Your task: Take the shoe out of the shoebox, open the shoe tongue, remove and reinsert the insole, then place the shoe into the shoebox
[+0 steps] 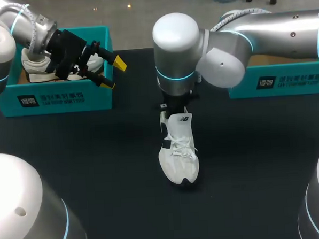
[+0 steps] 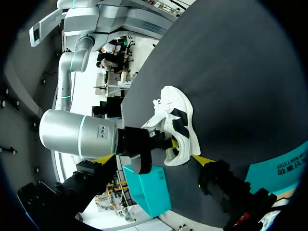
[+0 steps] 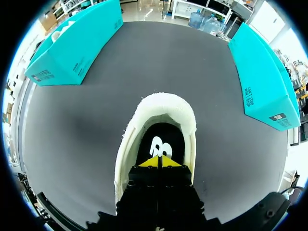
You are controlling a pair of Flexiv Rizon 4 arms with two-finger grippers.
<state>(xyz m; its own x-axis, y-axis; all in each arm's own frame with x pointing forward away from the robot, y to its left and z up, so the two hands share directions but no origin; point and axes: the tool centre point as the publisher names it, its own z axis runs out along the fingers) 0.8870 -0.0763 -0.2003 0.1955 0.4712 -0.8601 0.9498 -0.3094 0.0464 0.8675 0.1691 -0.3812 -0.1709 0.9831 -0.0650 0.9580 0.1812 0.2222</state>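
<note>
A white laced shoe (image 1: 178,156) stands upright in the middle of the black table, toe toward the front. My right gripper (image 3: 159,162) is shut, its yellow tips together inside the shoe's (image 3: 161,108) heel opening, right at the black insole (image 3: 161,139); I see nothing pinched between them. In the head view my right wrist hides that gripper. My left gripper (image 1: 113,73) hangs open above the front right corner of the left teal shoebox (image 1: 67,97). From the left wrist view, the shoe (image 2: 175,120) lies well ahead of the open left gripper (image 2: 154,159).
A second white shoe (image 1: 39,69) lies inside the left shoebox. Another teal box (image 1: 286,83) stands at the back right, under my right arm. The two boxes (image 3: 72,48) (image 3: 262,72) flank the shoe at some distance.
</note>
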